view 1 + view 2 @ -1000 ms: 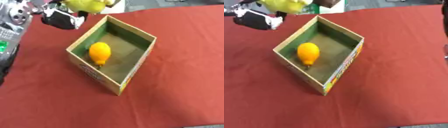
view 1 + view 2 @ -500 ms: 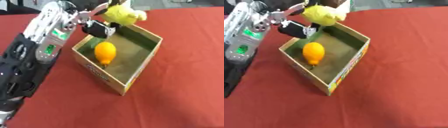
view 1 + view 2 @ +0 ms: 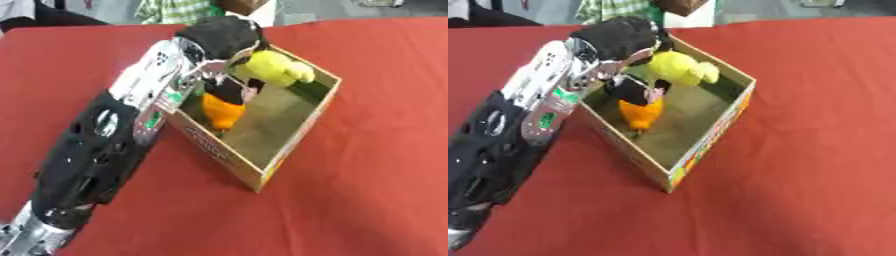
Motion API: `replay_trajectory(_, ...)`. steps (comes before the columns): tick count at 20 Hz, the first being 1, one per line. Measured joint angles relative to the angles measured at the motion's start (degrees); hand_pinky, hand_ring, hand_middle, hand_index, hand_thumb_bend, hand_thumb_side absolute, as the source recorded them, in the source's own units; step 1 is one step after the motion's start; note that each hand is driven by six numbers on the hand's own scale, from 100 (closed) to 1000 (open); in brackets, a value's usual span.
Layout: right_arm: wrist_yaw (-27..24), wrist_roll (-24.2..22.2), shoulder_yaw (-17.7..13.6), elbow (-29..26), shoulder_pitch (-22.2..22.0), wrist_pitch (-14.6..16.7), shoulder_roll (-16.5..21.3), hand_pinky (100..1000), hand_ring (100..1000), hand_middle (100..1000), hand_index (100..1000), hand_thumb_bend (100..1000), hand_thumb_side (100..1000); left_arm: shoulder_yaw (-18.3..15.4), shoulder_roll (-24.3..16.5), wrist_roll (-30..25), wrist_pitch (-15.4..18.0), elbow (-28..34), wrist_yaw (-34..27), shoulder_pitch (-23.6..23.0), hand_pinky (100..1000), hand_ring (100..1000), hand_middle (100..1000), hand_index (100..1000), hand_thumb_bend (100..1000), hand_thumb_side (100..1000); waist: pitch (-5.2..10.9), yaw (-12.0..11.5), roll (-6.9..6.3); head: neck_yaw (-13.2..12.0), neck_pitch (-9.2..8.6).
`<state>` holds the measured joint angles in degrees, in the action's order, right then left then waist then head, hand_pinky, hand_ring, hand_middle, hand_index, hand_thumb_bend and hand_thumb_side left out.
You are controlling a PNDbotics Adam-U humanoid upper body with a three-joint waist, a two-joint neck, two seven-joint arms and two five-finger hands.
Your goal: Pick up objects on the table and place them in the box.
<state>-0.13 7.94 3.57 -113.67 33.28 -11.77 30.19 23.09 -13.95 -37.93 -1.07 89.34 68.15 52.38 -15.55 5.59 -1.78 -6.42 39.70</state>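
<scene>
An open cardboard box (image 3: 297,145) sits on the red table. Inside it lies an orange fruit-like object (image 3: 220,111). My left hand (image 3: 229,80) reaches over the box's far-left wall, fingers curled around a yellow soft object (image 3: 271,68) held just above the box's far corner. The left arm stretches from the lower left across the view and hides part of the box's left wall. My right hand shows in neither view.
The red tablecloth (image 3: 385,190) spreads around the box on all sides. At the far edge a person in a checked shirt (image 3: 171,10) stands behind the table, beside something brown (image 3: 680,6).
My left arm has extended further over the box, carrying the yellow object from outside the far-left corner to above the box's interior. The camera view has also shifted.
</scene>
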Motion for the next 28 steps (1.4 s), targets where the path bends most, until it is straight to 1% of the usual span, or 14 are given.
replay_trajectory(3,0.0,0.0,0.0,0.0,0.0,-0.1,-0.3,806,801,757,924,100,999,0.3,0.8,-0.7,0.3,-1.8,3.3,-0.1,479,619,622,738,100,246,-0.13,0.0,-0.06,0.0,-0.04)
replay_trajectory(4,0.0,0.0,0.0,0.0,0.0,-0.1,-0.3,806,801,757,924,100,999,0.4,0.9,-0.9,0.3,-2.4,4.5,-0.2,496,646,661,782,100,245,-0.22,0.0,-0.08,0.0,-0.12)
replay_trajectory(5,0.0,0.0,0.0,0.0,-0.1,-0.1,-0.3,806,801,757,924,100,1000,0.4,1.0,-1.0,0.4,-2.8,5.7,-0.3,524,686,707,828,100,395,-0.3,0.0,-0.1,0.0,-0.19)
replay_trajectory(6,0.0,0.0,0.0,0.0,-0.1,-0.1,-0.3,806,801,757,924,100,1000,0.4,1.1,-1.2,0.5,-3.1,6.9,-0.4,524,686,707,828,100,395,-0.32,0.0,-0.1,0.0,-0.25)
replay_trajectory(7,0.0,0.0,0.0,0.0,-0.1,-0.1,-0.3,806,801,757,924,100,1000,0.4,1.3,-1.3,0.6,-3.3,8.1,-0.4,588,748,768,891,100,503,-0.32,0.0,-0.11,0.0,-0.38)
replay_trajectory(8,0.0,0.0,0.0,0.0,-0.1,-0.1,-0.3,806,801,757,924,100,1000,0.4,1.4,-1.4,0.7,-3.5,9.3,-0.4,602,761,782,904,100,523,-0.32,0.0,-0.11,0.0,-0.42)
replay_trajectory(9,0.0,0.0,0.0,0.0,-0.2,-0.1,-0.3,806,801,757,924,100,1000,0.4,1.4,-1.6,0.9,-3.6,10.5,-0.4,664,810,834,955,202,645,-0.33,0.0,-0.12,0.0,-0.43)
replay_trajectory(10,0.0,0.0,0.0,0.0,-0.3,-0.2,-0.3,806,801,757,924,100,1000,0.4,1.4,-1.7,1.3,-3.8,11.7,-0.4,718,846,870,984,364,752,-0.33,0.0,-0.12,0.0,-0.44)
replay_trajectory(11,0.0,0.0,0.0,0.0,-0.4,-0.2,-0.3,806,801,757,924,100,1000,0.4,1.4,-1.9,1.7,-3.8,12.8,-0.4,761,868,888,1000,463,815,-0.33,0.0,-0.12,0.0,-0.45)
replay_trajectory(13,0.0,0.1,0.0,0.0,-0.5,-0.2,-0.3,806,801,757,924,100,1000,0.4,1.4,-2.3,2.8,-3.9,14.6,-0.4,847,910,929,1000,581,906,-0.33,0.1,-0.12,0.0,-0.46)
replay_trajectory(15,0.0,0.1,0.0,0.0,-0.5,-0.3,-0.4,806,800,757,924,100,1000,0.3,1.4,-2.4,3.7,-3.9,15.9,-0.4,877,928,944,1000,614,956,-0.33,0.1,-0.11,0.0,-0.46)
replay_trajectory(22,0.0,0.2,0.0,0.0,-0.6,-0.3,-0.7,806,800,757,925,100,999,-0.8,1.4,-2.3,4.5,-4.0,16.6,-0.4,903,955,955,1000,578,991,-0.29,0.2,-0.08,0.0,-0.47)
replay_trajectory(24,0.0,0.2,0.0,0.0,-0.7,-0.3,-0.7,806,801,757,925,100,999,-1.1,1.4,-2.0,4.2,-3.7,16.2,-0.4,896,951,950,1000,548,982,-0.27,0.2,-0.08,0.0,-0.47)
replay_trajectory(28,0.0,0.4,-0.1,0.0,-1.0,-0.3,-0.7,806,801,757,924,100,999,-2.1,1.4,-0.8,3.1,-2.1,14.4,-0.5,873,940,936,1000,433,963,-0.14,0.2,-0.08,0.0,-0.47)
